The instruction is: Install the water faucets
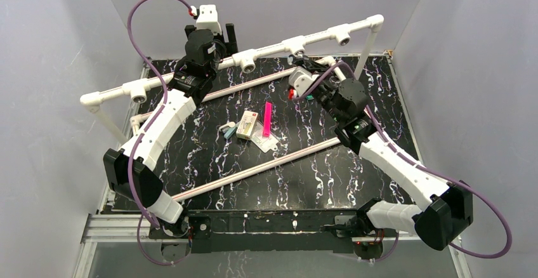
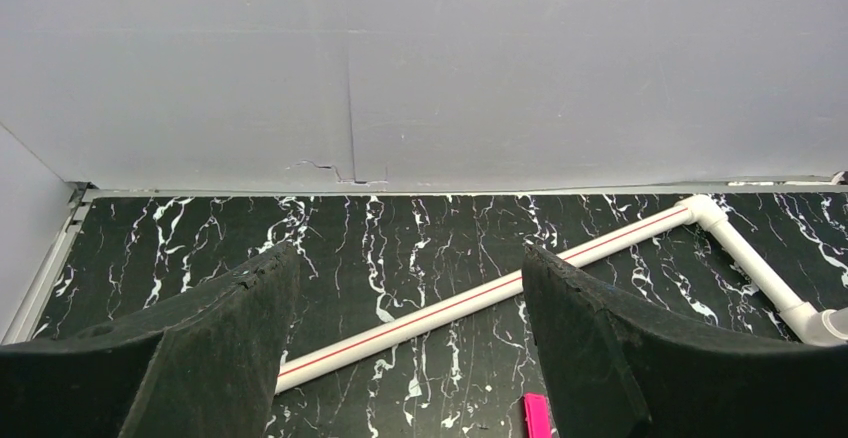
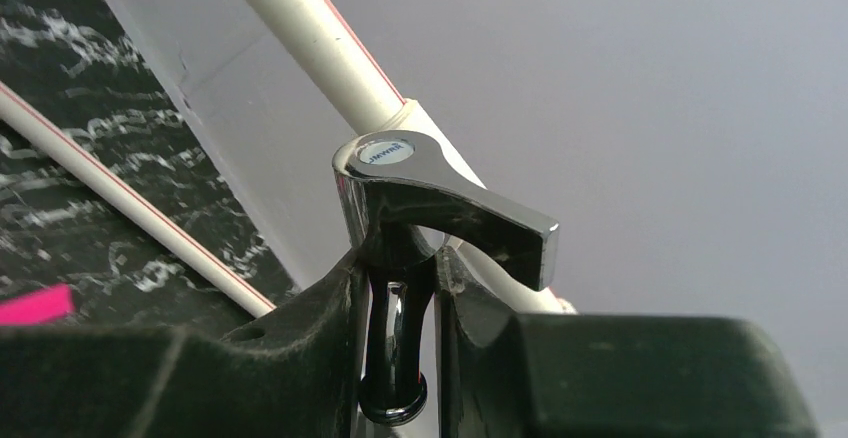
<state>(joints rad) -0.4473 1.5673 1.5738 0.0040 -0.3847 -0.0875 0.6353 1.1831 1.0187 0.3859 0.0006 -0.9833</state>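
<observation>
A chrome water faucet point(image 3: 450, 208) with a lever handle and a round blue-and-white cap stands upright between my right gripper's fingers. The right gripper point(image 3: 398, 263) is shut on its narrow body, close under the raised white pipe point(image 3: 300, 28). From above, the right gripper point(image 1: 303, 82) sits just below the pipe frame's tee sockets point(image 1: 295, 44); the faucet is hidden there. My left gripper point(image 2: 410, 258) is open and holds nothing, its fingers point(image 2: 230, 338) wide apart above the table. In the top view the left gripper point(image 1: 227, 35) hangs at the back, by the socket point(image 1: 247, 62).
A raised white pipe rail point(image 1: 190, 75) with several sockets crosses the back of the table. Two thin pipes point(image 1: 266, 164) lie on the black marbled top. A small box point(image 1: 246, 124), a pink strip point(image 1: 267, 119) and a clear bag point(image 1: 265, 139) lie mid-table.
</observation>
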